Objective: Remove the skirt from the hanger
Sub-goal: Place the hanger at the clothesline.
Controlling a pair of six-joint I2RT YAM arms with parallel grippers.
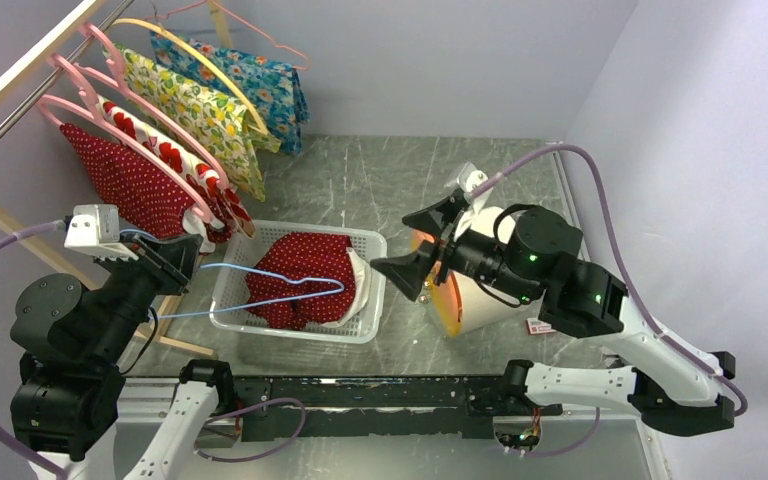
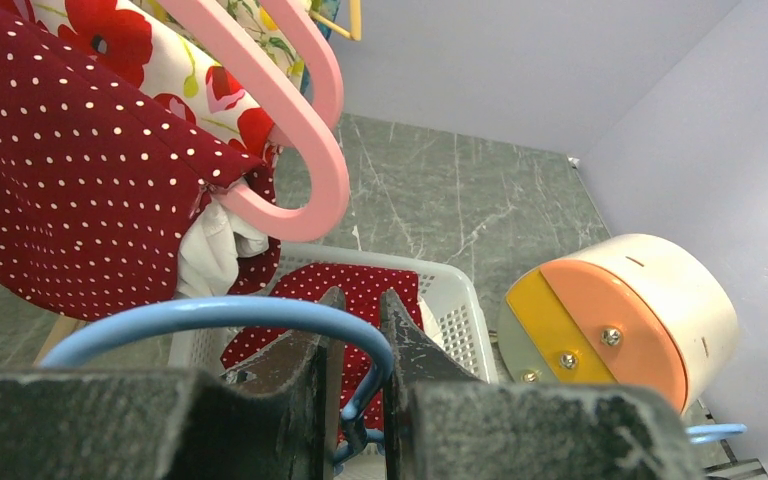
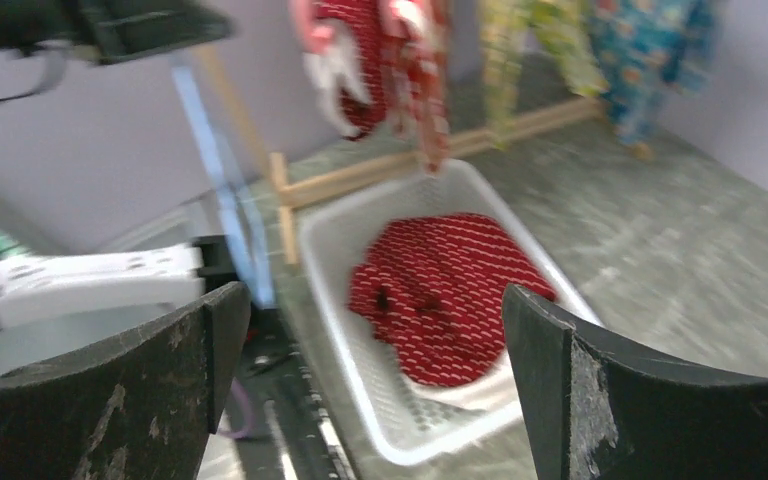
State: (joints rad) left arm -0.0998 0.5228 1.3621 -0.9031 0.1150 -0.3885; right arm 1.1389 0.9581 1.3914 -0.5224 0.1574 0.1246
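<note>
The white basket (image 1: 364, 333) mid-frame holds the red dotted skirt (image 1: 305, 262) bunched inside (off the wire already), the right gripper (image 1: 412, 243) just right of it is spread wide and empty, and the left gripper (image 1: 175, 262) at centre-left pinches the bare blue hanger (image 1: 260, 270).

You get bright, even overhead light in the top view, with only a soft shadow on the near side of the basket (image 1: 377, 280). Your right wrist view is motion-blurred throughout, the red skirt (image 3: 440, 290) smeared. Your left wrist view is sharp.
</note>
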